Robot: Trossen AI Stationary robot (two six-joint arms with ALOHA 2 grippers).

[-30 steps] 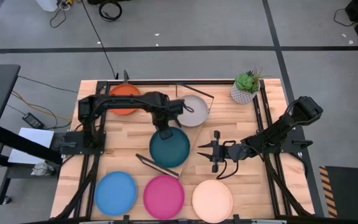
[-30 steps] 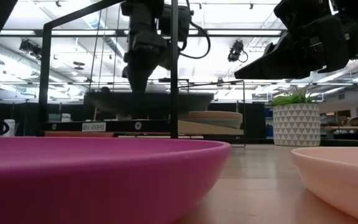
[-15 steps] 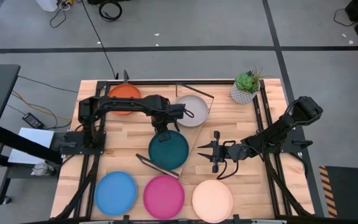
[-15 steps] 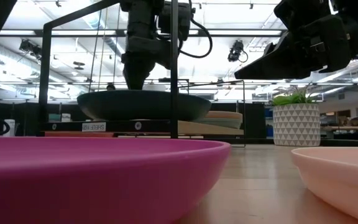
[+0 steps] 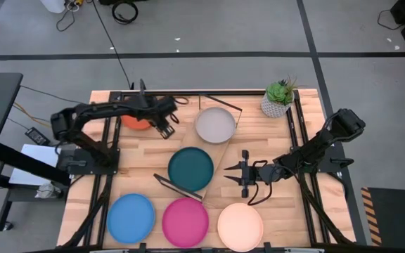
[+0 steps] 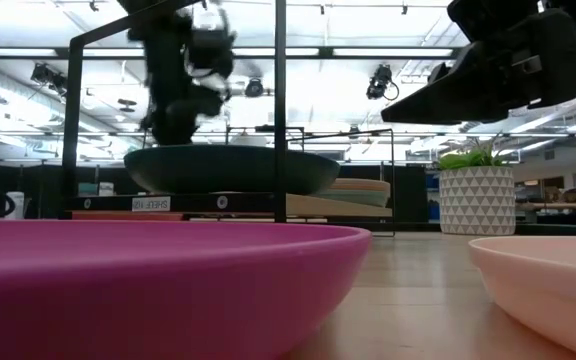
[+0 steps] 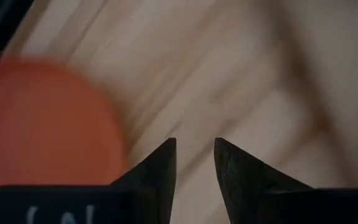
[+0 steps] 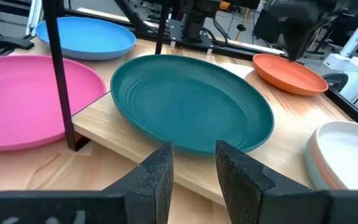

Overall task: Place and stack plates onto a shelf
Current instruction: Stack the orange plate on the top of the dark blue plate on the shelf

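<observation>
Wooden tabletop (image 5: 259,133) — we are seeing the dark teal plate (image 5: 190,169) lying flat on the shelf (image 8: 135,140).

Our left gripper (image 5: 166,126) is hovering beside the orange plate (image 5: 133,121), fingers a narrow gap apart, gripping nothing — our right gripper (image 5: 239,172) is waiting just right of the shelf, fingers spread, beside the cream plate (image 5: 240,226).

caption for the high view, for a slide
Dark teal plate sits on the shelf; left gripper beside the orange plate.

Bright overhead lighting; motion blur across the left wrist view.
</observation>
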